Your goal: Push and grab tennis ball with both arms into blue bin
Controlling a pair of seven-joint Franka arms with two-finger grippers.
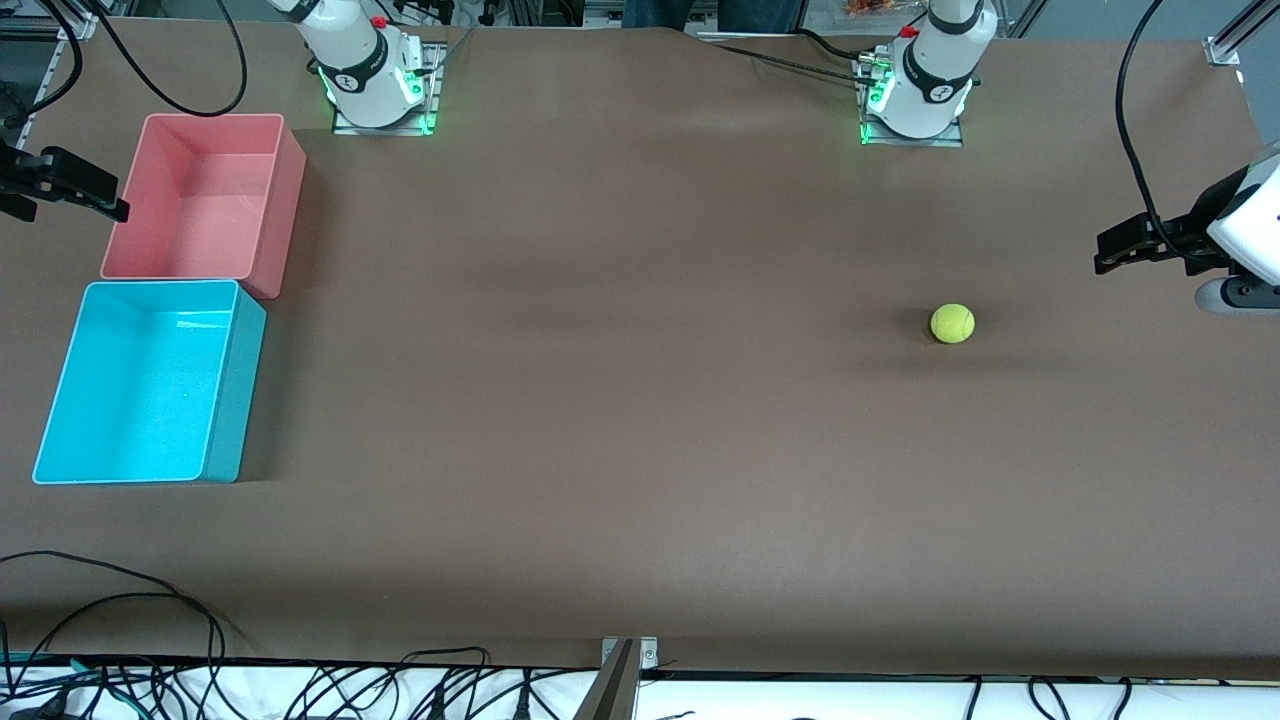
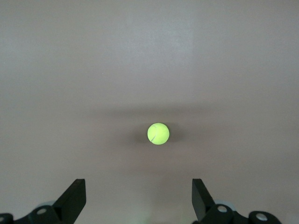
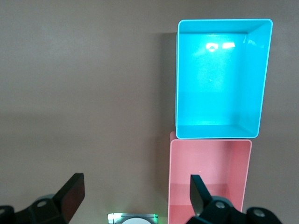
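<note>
Two bins stand at the frame's left edge: the blue bin (image 1: 150, 382) lower, touching the pink bin (image 1: 205, 195) above it, each with its long axis running up-frame. Tennis ball (image 1: 952, 323) rests on bare table (image 1: 600, 400) at centre-right, round, no discernible heading. Left gripper (image 2: 139, 200) hangs at the right edge, fingers wide. Right gripper (image 3: 135, 198) hangs at upper left beside the pink bin, fingers wide

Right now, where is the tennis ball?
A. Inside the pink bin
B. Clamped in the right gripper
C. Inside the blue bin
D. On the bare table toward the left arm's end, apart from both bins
D. The tennis ball rests on the table, apart from the blue bin and the pink bin; the left gripper is open with the ball ahead of it, and the right gripper is open and holds nothing.
</note>
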